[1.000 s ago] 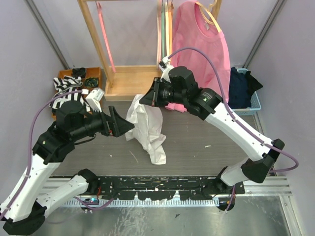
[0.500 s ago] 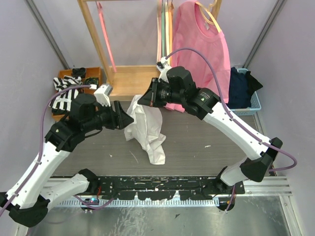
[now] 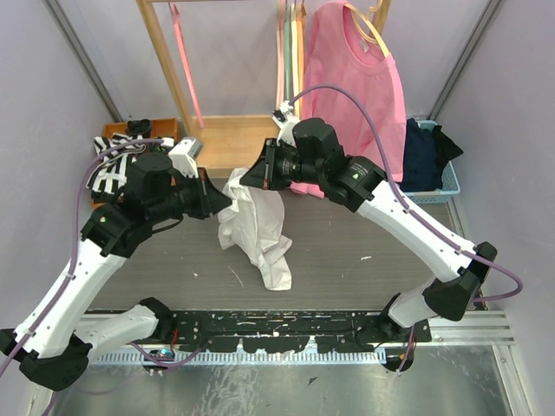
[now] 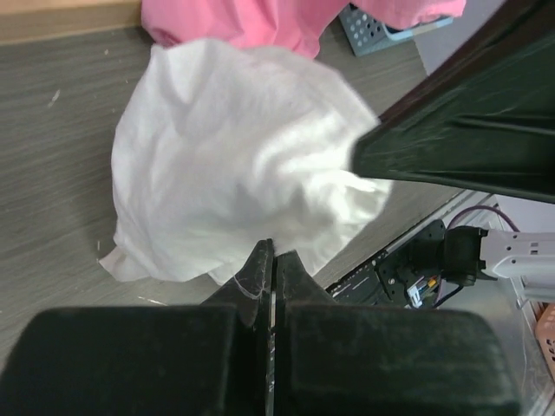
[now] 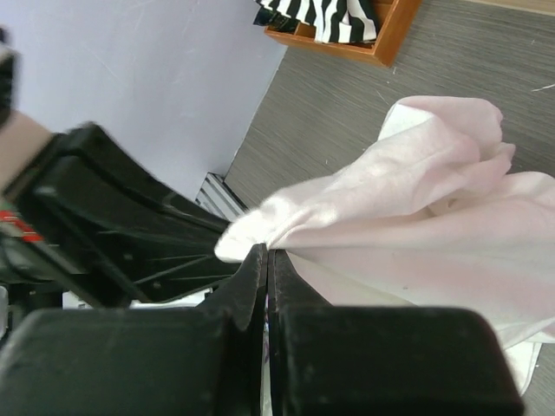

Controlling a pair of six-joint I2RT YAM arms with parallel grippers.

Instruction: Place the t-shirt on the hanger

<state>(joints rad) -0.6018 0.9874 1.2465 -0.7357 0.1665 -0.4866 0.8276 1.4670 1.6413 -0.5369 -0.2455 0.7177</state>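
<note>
Pinching a top fold of the t-shirt, the right hand holds it high so the rest hangs below, reaching the desk. Just beside it, the left hand is closed at the cloth's edge, probably for a 2nd hold.

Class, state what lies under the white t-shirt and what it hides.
The t-shirt hangs from the right fingers, its lower end bunched on the grey table. Only bare table shows around it; the patch beneath the folds is covered.
</note>
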